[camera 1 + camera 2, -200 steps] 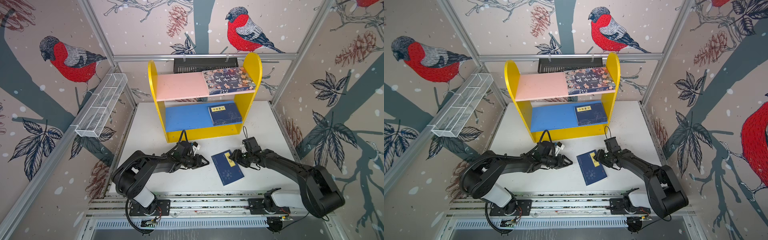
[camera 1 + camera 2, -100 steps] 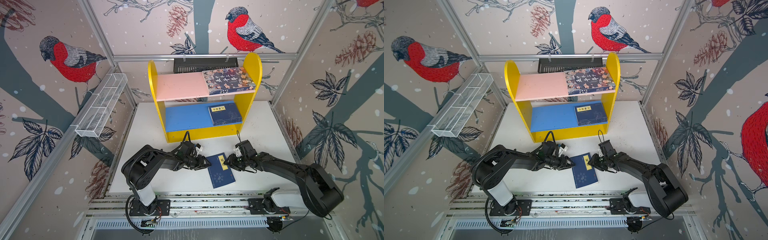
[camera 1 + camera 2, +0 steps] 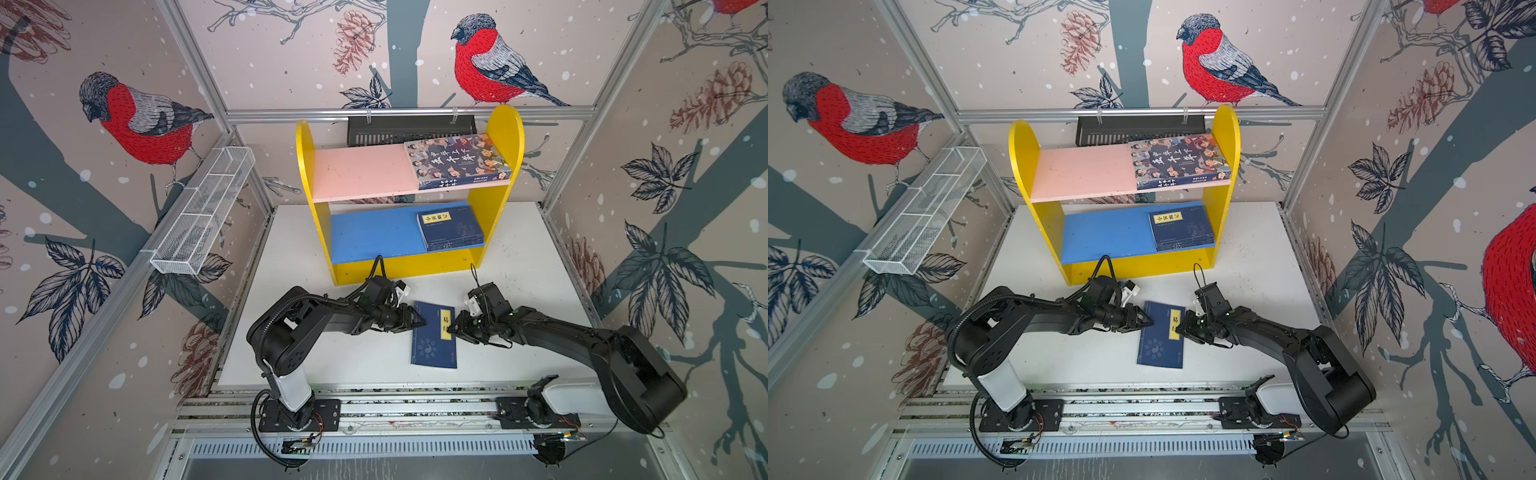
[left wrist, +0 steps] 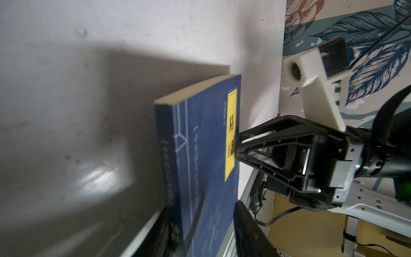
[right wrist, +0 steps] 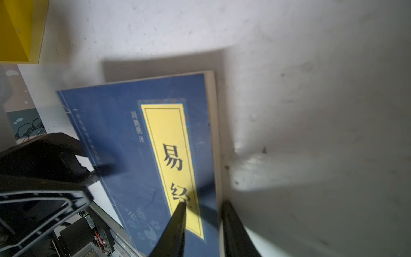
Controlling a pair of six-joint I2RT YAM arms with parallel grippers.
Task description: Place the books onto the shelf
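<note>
A thin navy book [image 3: 432, 345] [image 3: 1158, 345] with a yellow label lies flat on the white table, in front of the shelf [image 3: 505, 137]. My left gripper [image 3: 417, 323] [image 4: 203, 211] is open, its jaws straddling the book's spine edge. My right gripper [image 3: 451, 329] [image 5: 204, 203] straddles the opposite page edge, one finger over the yellow label, the other beside the pages. Its jaws stand narrow but wider than the book. The cartoon-cover book [image 3: 455, 162] lies on the pink board. A navy stack [image 3: 451, 228] rests on the blue board.
A white wire basket [image 3: 203, 216] hangs on the left wall frame. A black slotted tray [image 3: 411, 129] hangs behind the shelf. Aluminium rails [image 3: 374, 405] carrying both arm bases run along the table's front edge. Patterned walls close in on three sides.
The navy book slid left and turned from slanted to nearly square with the table. My right gripper followed it left and narrowed its jaws. My left gripper reached the spine.
</note>
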